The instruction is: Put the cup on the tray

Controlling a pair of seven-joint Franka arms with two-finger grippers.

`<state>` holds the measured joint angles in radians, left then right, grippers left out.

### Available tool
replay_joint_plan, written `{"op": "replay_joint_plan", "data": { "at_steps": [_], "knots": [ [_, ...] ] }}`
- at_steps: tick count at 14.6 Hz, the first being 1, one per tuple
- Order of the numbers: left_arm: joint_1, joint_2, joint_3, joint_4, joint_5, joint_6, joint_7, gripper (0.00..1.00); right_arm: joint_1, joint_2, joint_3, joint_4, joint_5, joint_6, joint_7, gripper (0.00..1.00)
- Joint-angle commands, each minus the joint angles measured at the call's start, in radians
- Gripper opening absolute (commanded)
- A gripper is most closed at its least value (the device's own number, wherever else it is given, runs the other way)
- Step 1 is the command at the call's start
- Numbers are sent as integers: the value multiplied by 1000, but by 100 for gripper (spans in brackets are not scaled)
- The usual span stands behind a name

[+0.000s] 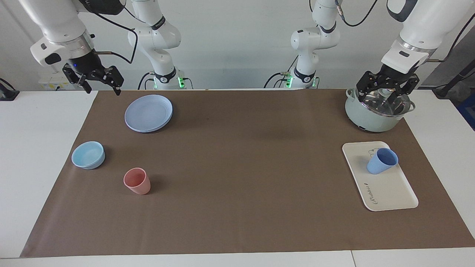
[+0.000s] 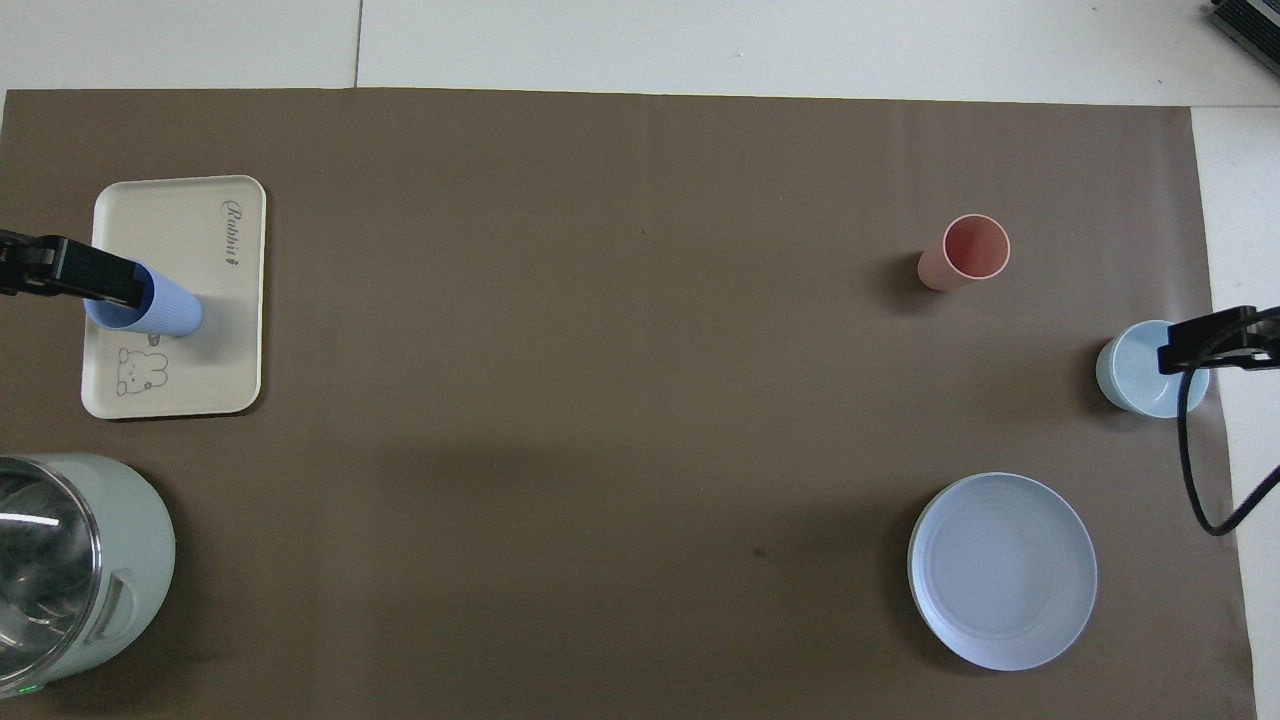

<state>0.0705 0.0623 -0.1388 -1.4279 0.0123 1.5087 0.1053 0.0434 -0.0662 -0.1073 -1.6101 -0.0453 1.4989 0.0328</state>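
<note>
Your cup (image 1: pixel 382 161) already stands on the tray (image 1: pixel 389 193), upright as far as you can judge, on the half of the tray nearer the robots and close to the printed animal; the tray lies at the left arm's end of the mat (image 1: pixel 241 167), just farther from the robots than the pot (image 1: pixel 378 111). The left gripper (image 1: pixel 387 97) hangs high over the tray with its fingers spread and nothing between them, well clear of the cup. The right gripper (image 1: pixel 99 82) waits above the mat at the right arm's end, also spread and empty, near the bowl. Treat the cup as light, stiff plastic with a matte, faintly ribbed wall, so you get fair friction, but it tips easily because it tapers to a narrow base. If you must move it, take it across the upper wall just under the rim, 1 finger on each side, or with 1 finger inside the rim, and squeeze gently. By this look the task seems done. The pink cup (image 1: pixel 137 181) and the bowl (image 1: pixel 88 155) sit at the right arm's end of the mat, untouched.
</note>
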Motion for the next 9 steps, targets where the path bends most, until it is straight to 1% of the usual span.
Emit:
{"op": "replay_joint_plan", "data": {
  "at_steps": [1, 3, 9],
  "knots": [
    [-6, -33, 7, -39, -14, 7, 5, 100, -60, -26, 1, -42, 8, 27, -89, 100],
    [-5, -33, 8, -39, -14, 13, 5, 100, -63, -27, 1, -47, 8, 26, -122, 100],
    [-6, -33, 8, -40, -14, 7, 5, 100, -50, -30, 9, -44, 7, 27, -106, 100]
  ]
}}
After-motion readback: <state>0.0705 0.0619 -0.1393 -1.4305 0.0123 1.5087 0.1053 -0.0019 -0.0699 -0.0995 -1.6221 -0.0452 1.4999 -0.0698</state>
